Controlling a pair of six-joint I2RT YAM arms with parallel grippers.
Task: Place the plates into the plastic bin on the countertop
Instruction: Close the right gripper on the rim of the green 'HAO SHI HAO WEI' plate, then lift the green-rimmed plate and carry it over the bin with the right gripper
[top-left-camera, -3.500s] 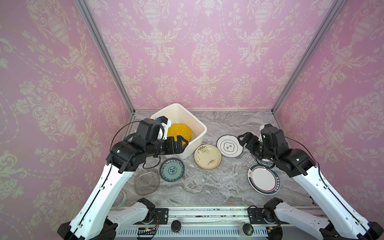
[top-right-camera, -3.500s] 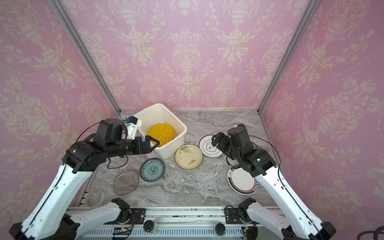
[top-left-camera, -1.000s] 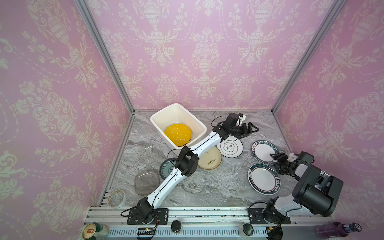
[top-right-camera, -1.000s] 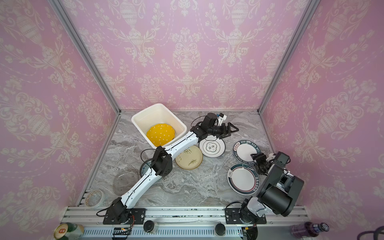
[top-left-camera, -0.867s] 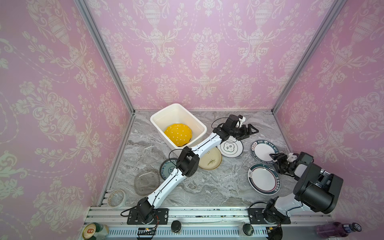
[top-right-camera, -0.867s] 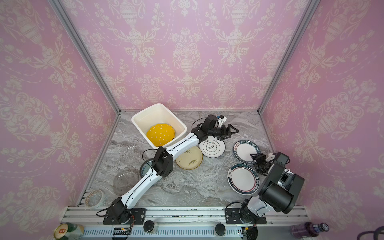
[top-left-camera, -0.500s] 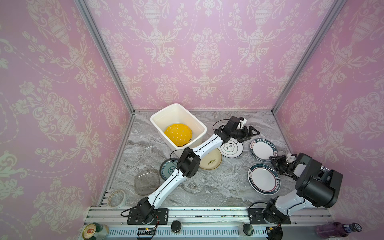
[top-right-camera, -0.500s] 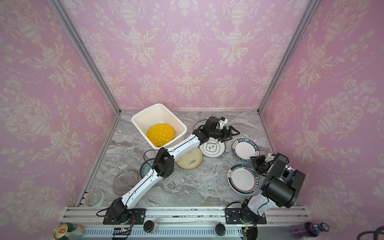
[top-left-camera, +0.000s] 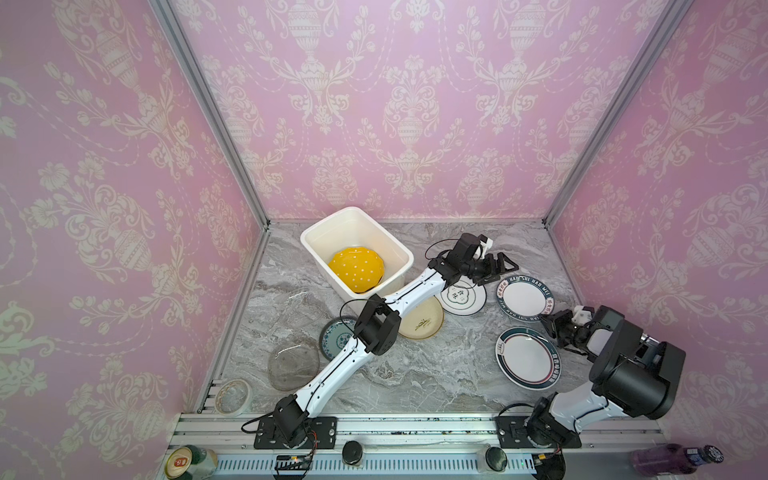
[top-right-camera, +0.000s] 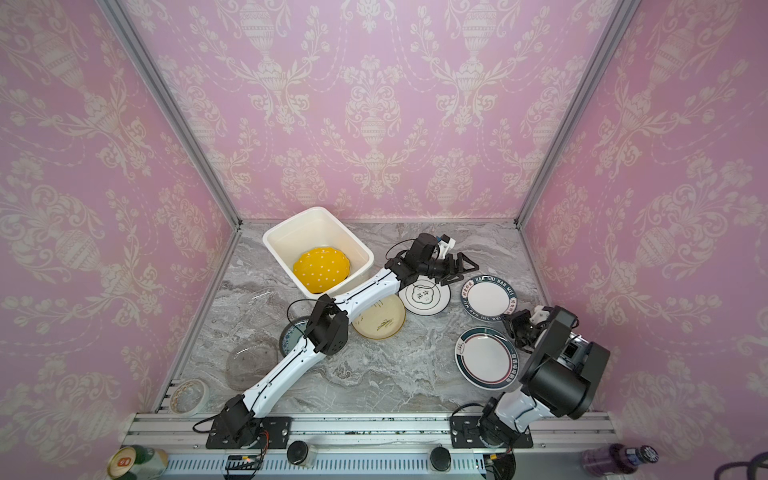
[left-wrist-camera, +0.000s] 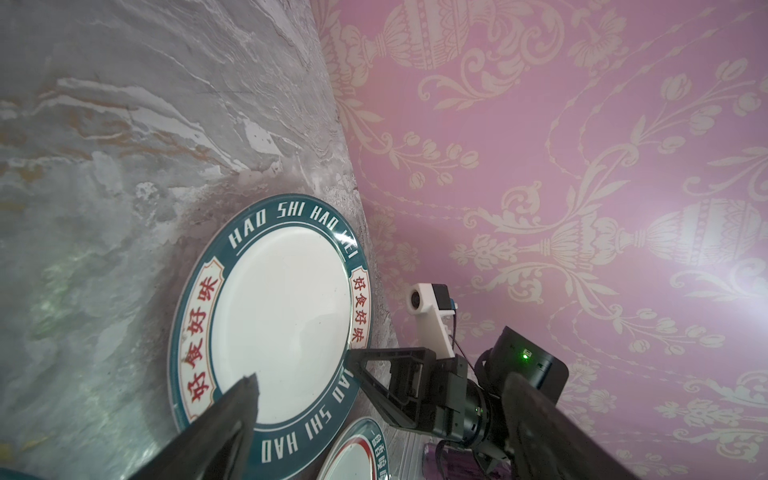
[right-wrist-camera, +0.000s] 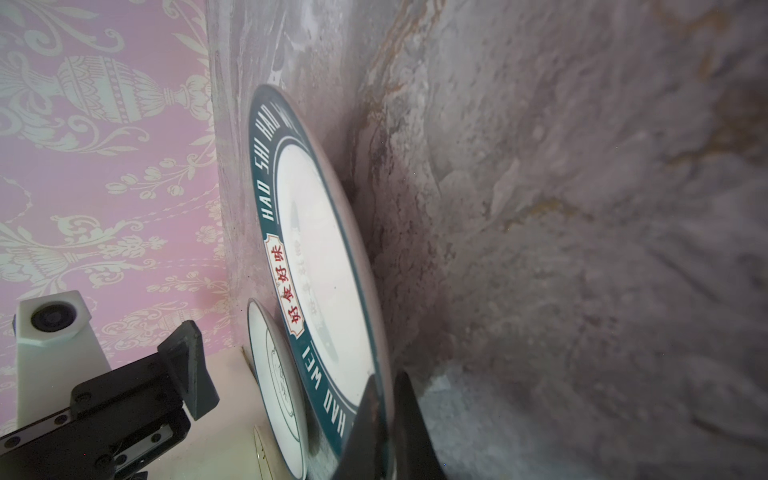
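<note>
Clamping of the right gripper (right-wrist-camera: 384, 419) on the rim of the lettered plate (right-wrist-camera: 320, 257) is made plain by the right wrist view; in both top views the left gripper (top-left-camera: 496, 269) is seen spread open just beside that plate on the countertop (top-left-camera: 415, 374), apart from the bin (top-left-camera: 353, 224).

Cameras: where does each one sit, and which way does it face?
Top views: high at the front, both looking down on the countertop; left arm and right arm show whole.
Left wrist: behind the left gripper, facing the lettered plate and wall; its open fingers show.
Right wrist: behind the right gripper, low, looking along that plate, whose rim it pinches.
Shared: both wrist views show the plate and the opposite gripper.
</note>
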